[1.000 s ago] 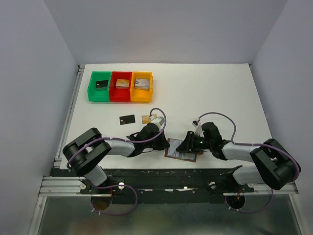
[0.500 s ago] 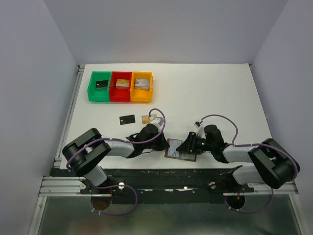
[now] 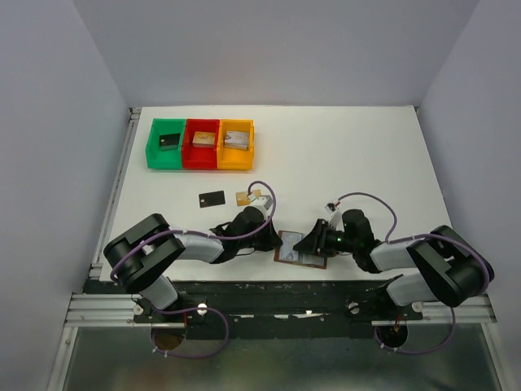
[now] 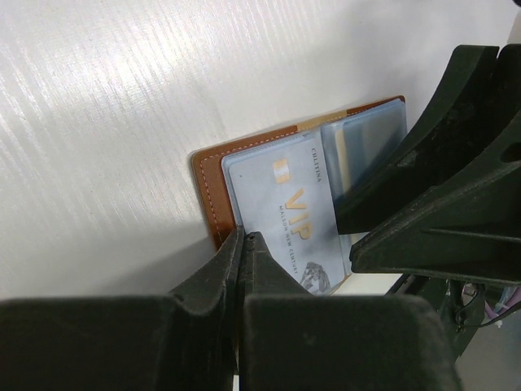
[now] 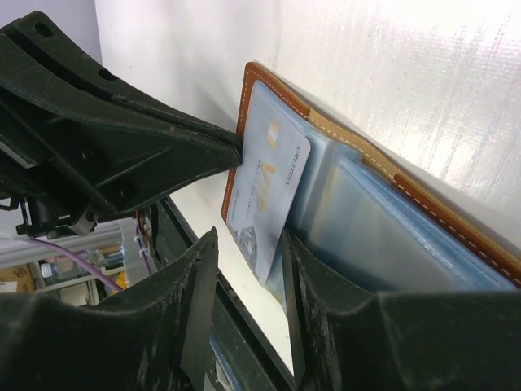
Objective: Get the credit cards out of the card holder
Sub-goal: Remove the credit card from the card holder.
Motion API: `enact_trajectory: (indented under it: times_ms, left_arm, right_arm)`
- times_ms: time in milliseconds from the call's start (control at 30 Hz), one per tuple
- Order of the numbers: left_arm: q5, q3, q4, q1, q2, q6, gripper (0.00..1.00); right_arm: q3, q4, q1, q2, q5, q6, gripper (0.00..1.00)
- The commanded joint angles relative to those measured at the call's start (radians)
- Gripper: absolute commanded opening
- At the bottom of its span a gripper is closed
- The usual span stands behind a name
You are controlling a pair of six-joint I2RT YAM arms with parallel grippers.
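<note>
Watching both arms sit low at the near edge, converged on the card holder (image 3: 295, 249), which lies open and flat on the surface (image 3: 350, 155) between them, pale pockets up. Left gripper (image 4: 242, 244) is fully closed, tips butted against the holder's brown outer edge; can't tell if it pinches the leather or just presses it. Right gripper (image 5: 248, 244) has its jaws roughly half apart, straddling the near end of a pale blue card (image 4: 285, 213) marked VIP. That card sits tilted over the holder's left half, 1 corner close to the left gripper's tips. Can't tell whether either right finger actually touches it. A gold strip shows through the clear pocket just beside it. 2 cards lie loose on the surface beyond the left arm: 1 black card (image 3: 212, 198) and 1 gold card (image 3: 243, 197), near each other but not touching. 3 bins (image 3: 201, 144), green, red and orange, stand in a row at the far left, well apart from the holder
</note>
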State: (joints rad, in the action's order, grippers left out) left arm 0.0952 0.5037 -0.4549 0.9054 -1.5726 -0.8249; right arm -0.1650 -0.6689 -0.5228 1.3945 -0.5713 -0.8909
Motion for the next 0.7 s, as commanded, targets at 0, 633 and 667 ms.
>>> enact_trajectory:
  times_ms: [0, 633, 667]
  left_arm:
    - [-0.02, -0.044, 0.104, 0.021, -0.026, 0.007, 0.06]
    - [-0.045, -0.025, 0.177, 0.021, 0.06, 0.049, 0.18]
    - [-0.046, -0.024, 0.18, 0.021, 0.063, 0.047, 0.19]
  right_arm:
    - [0.021, -0.141, 0.007, 0.047, -0.036, -0.04, 0.45]
    - [0.01, -0.225, 0.01, 0.17, -0.05, -0.068, 0.44]
    - [0.009, -0.224, 0.012, 0.172, -0.05, -0.068, 0.44]
